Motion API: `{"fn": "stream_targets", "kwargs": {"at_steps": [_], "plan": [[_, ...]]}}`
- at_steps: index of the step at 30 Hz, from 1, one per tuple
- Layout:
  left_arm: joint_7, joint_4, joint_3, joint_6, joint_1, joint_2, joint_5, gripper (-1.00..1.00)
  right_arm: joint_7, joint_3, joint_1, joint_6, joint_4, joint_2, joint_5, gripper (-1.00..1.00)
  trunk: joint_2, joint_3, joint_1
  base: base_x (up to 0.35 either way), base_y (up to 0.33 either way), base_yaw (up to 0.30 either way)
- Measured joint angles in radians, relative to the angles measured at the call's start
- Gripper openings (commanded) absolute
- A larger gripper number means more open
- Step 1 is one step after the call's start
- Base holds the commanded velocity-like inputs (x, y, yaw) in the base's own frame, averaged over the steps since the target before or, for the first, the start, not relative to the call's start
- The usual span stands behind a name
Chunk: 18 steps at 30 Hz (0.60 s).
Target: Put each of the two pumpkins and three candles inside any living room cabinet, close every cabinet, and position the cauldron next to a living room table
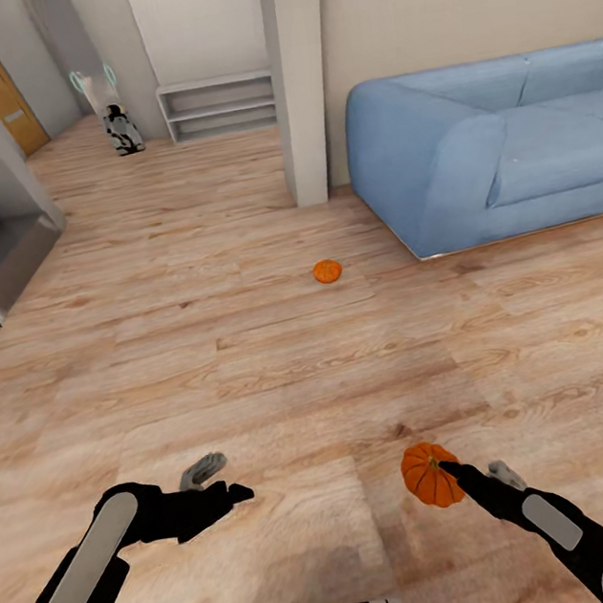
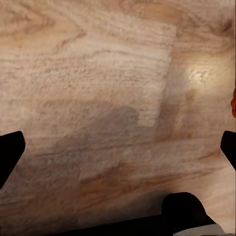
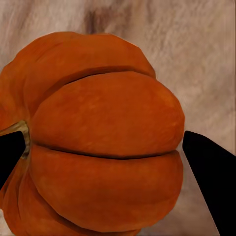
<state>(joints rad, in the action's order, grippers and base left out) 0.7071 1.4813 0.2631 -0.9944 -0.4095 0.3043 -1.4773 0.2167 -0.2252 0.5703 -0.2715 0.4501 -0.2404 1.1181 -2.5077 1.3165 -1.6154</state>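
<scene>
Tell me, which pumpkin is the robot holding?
The near pumpkin, sitting between the fingers of the right tool. The other pumpkin lies alone on the wooden floor, farther off near the blue sofa.

The light wood-plank floor (image 1: 203, 355) carries one small orange pumpkin (image 1: 327, 271) lying out in the open, near the blue sofa (image 1: 501, 146) that stands on the planks beside a white pillar (image 1: 303, 98); a low white shelf (image 1: 217, 107) sits further back

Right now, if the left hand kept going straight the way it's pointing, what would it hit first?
Most likely the bare wooden floor. The left hand is open with nothing between its fingers, and its camera looks down its fingers onto floorboards. How far off the floor lies is unclear.
</scene>
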Motion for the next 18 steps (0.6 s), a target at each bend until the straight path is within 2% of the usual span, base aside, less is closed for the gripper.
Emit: {"fn": "stream_targets", "kwargs": {"at_steps": [2, 4, 5, 6, 8, 9, 12, 15, 18], "plan": [[0.022, 0.002, -0.003, -0.001, -0.029, 0.014, -0.003, 1.00, 0.000, 0.000, 0.000, -0.003, 0.001, 0.000, 0.000, -1.00, 0.000, -0.008, 0.001, 0.000, 0.000, 0.000], [0.031, 0.004, -0.006, -0.002, -0.058, 0.046, -0.006, 1.00, 0.000, 0.000, 0.000, -0.004, 0.002, 0.000, 0.000, -1.00, 0.001, -0.015, 0.002, 0.000, 0.000, 0.000], [0.034, 0.004, -0.006, -0.002, -0.075, 0.074, -0.006, 1.00, 0.002, 0.000, 0.000, -0.005, 0.003, 0.000, 0.000, -1.00, 0.001, -0.019, 0.002, 0.000, 0.000, 0.000], [0.035, 0.004, -0.007, -0.002, -0.079, 0.085, -0.008, 1.00, 0.003, 0.001, 0.000, -0.005, 0.004, 0.000, 0.000, -1.00, 0.001, -0.023, 0.003, 0.000, 0.000, 0.000], [0.037, 0.002, -0.009, -0.003, -0.090, 0.144, -0.005, 1.00, 0.008, 0.001, 0.000, -0.007, 0.016, 0.000, 0.001, -1.00, 0.002, -0.031, 0.004, 0.000, 0.000, 0.000], [0.037, 0.000, -0.011, -0.004, -0.090, 0.181, 0.000, 1.00, 0.010, 0.000, 0.000, -0.008, 0.022, -0.001, 0.001, -1.00, 0.002, -0.035, 0.004, 0.000, 0.000, 0.000], [0.037, -0.005, -0.009, -0.002, -0.084, 0.249, 0.002, 1.00, 0.011, 0.000, 0.000, -0.018, 0.030, -0.001, 0.001, -1.00, 0.003, -0.046, 0.005, 0.000, 0.000, 0.000], [0.040, -0.006, -0.008, -0.002, -0.079, 0.274, 0.012, 1.00, 0.011, 0.004, 0.000, -0.041, 0.050, 0.001, 0.003, -1.00, 0.004, -0.058, 0.007, 0.000, 0.000, 0.000], [0.038, -0.006, -0.009, -0.002, -0.076, 0.280, 0.058, 1.00, 0.011, 0.006, 0.000, -0.050, 0.064, 0.002, 0.002, -1.00, 0.004, -0.070, 0.008, 0.000, 0.000, 0.000]]}}
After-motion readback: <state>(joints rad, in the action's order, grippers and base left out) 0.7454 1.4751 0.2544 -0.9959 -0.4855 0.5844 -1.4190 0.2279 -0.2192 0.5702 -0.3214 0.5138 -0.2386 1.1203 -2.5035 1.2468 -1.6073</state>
